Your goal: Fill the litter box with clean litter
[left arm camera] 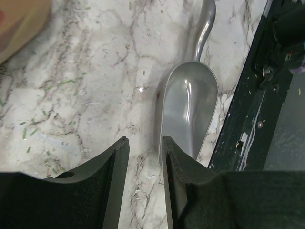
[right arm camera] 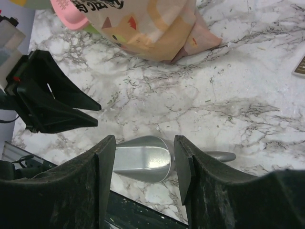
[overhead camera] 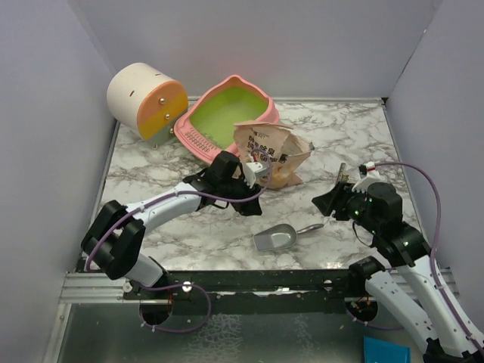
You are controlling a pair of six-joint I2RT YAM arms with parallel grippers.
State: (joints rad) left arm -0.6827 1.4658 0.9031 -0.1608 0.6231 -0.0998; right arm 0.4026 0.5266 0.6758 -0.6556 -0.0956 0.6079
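Little is done yet, I judge: the litter box (overhead camera: pixel 198 140) sits at the far side of the bench (overhead camera: pixel 189 234), just behind the bag (overhead camera: pixel 272 151), its green inside bare of clean litter. My left pincer (left arm camera: pixel 145 162) and right pincer (right arm camera: pixel 143 143) both stand apart, holding nothing, near the scoop (overhead camera: pixel 276 238), which lies empty. Scooping and filling all remain.

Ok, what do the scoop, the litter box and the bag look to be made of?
The scoop: bare metal, likely steel or aluminium; dull grey with soft reflections in the bowl. The litter box: moulded plastic, smooth pink rim, lime-green inside. The bag: printed paper or film, unclear which; it creases and crumples.
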